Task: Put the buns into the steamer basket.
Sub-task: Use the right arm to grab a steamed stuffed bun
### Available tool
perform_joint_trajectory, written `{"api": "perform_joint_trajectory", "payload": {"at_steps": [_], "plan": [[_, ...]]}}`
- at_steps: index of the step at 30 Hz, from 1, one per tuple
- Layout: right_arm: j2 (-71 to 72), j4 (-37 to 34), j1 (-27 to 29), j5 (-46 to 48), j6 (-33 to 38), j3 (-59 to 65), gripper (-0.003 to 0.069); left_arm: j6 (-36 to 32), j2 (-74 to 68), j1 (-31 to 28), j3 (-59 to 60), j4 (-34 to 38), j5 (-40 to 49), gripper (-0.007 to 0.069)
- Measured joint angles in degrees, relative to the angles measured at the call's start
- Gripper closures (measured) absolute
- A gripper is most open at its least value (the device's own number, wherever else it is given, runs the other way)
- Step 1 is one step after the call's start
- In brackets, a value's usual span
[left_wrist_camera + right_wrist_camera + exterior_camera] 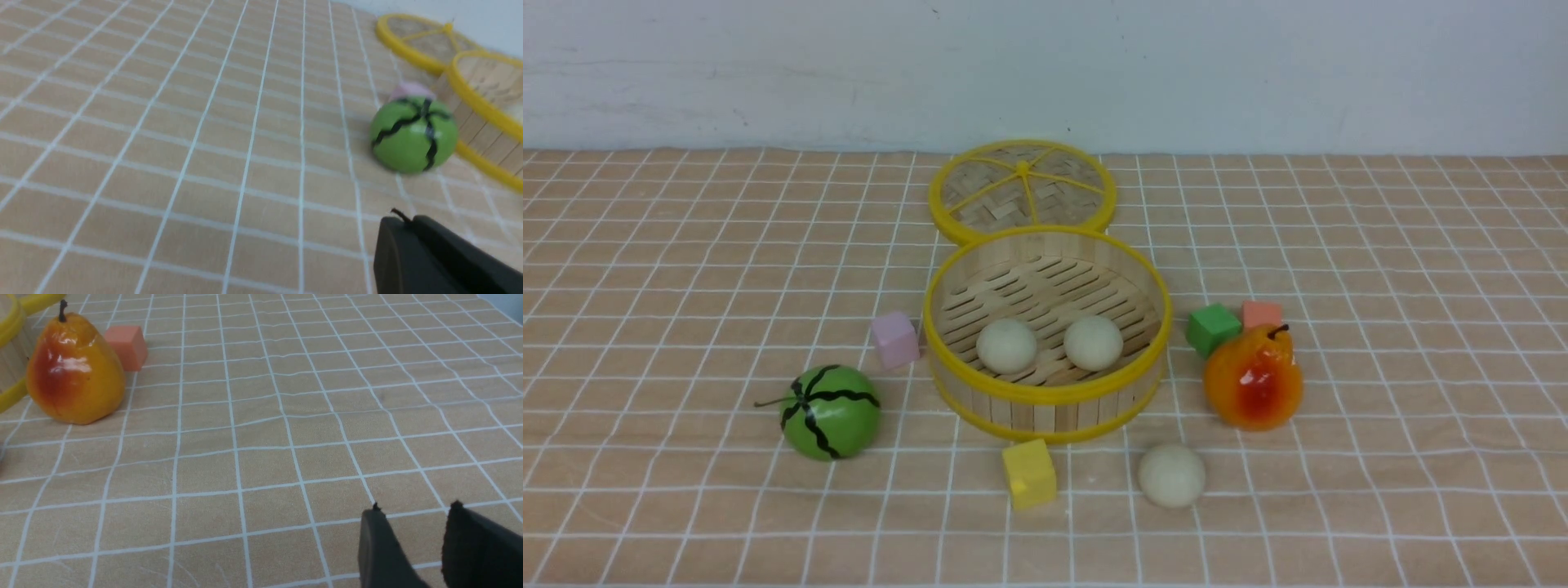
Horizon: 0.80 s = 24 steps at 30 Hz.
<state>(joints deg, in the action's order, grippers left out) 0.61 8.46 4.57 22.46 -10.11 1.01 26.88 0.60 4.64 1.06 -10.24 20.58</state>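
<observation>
Two buns (1006,345) (1093,342) lie in the basket (1045,396), mid-surface (686,245). Third bun (1172,474) sits loose toward the near edge, beside a yellow block (1029,474). Step in hand: last pickup, not yet begun.

My right claw (416,507) hangs part open, empty, near the pear (75,371). My left claw (408,222) is pinched together, empty, near the melon (413,136).

Next, likely: right claw over the bun, straddle, close gently; it may roll.

Pink cube (410,89) mostly hidden behind melon (412,139), steamer basket (486,138) cut off at edge
</observation>
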Motion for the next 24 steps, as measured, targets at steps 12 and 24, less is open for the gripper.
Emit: {"api": "perform_joint_trajectory", "payload": {"at_steps": [12,24], "plan": [[0.00,0.00,0.00,0.00,0.00,0.00,0.0418,0.00,0.00,-0.12,0.65,-0.18,0.92,0.0589],[0.00,0.00,0.00,0.00,0.00,0.00,0.0418,0.00,0.00,-0.12,0.67,-0.18,0.92,0.0586]]}}
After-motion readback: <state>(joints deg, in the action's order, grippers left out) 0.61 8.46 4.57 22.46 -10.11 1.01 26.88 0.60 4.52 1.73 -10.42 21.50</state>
